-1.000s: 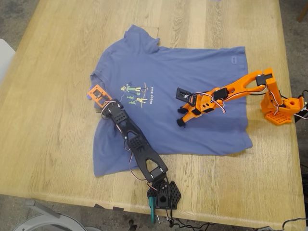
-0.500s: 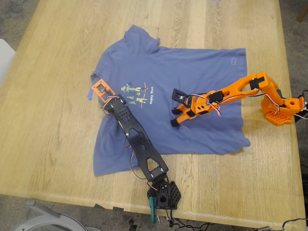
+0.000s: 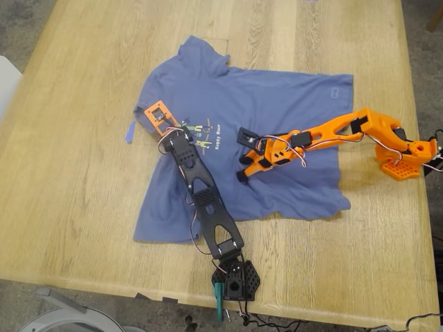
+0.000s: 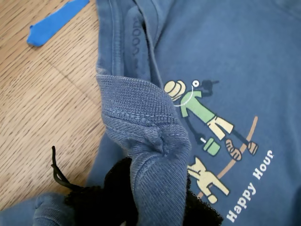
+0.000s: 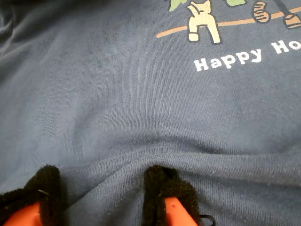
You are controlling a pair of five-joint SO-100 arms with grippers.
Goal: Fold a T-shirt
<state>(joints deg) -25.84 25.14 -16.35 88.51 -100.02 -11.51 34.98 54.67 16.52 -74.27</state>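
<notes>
While the T-shirt [image 3: 235, 131] lies spread on the wooden table [image 3: 62, 200] in the exterior view, 2 arms reach over its chest print. First wrist view: my first gripper [image 4: 155, 197] pinches a raised ribbed fold; blue tape [image 4: 54, 21] lies beside the collar. Second wrist view: my second gripper [image 5: 101, 193] clamps a cloth ridge.
</notes>
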